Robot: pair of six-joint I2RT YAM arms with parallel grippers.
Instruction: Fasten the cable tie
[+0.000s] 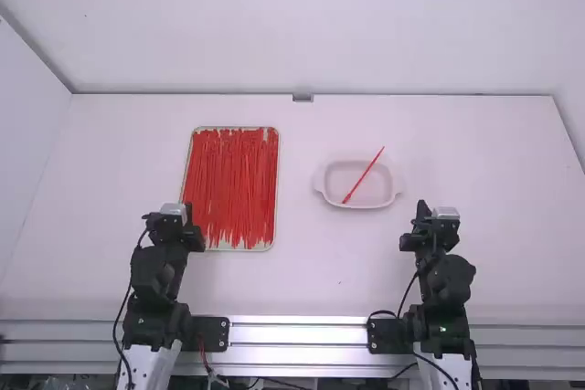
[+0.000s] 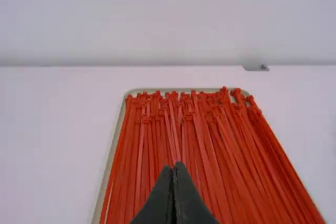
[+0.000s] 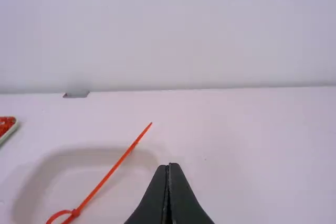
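Both arms parked at the near edge of the worktop [image 1: 457, 134]. The left gripper [image 2: 174, 167] is clenched on nothing and faces the tray [image 2: 117, 132], which lies left of the worktop's middle. The right gripper [image 3: 169, 166], likewise clenched and empty, faces the white dish [image 1: 322, 182] right of the middle.

One looped cable tie [image 1: 363, 175] lies in the dish, its tail over the rim toward the far edge.

Likely hazards: the loose ties [image 1: 231, 189] lie packed and overlapping, so a pick may lift several or slip off all. A reach past the dish could catch the overhanging tail and flick the tie out.

Hard to make out: the loop is cut off in the right wrist view and too small from above — whether its lock holds cannot be told. The tray's near end is also cut off.
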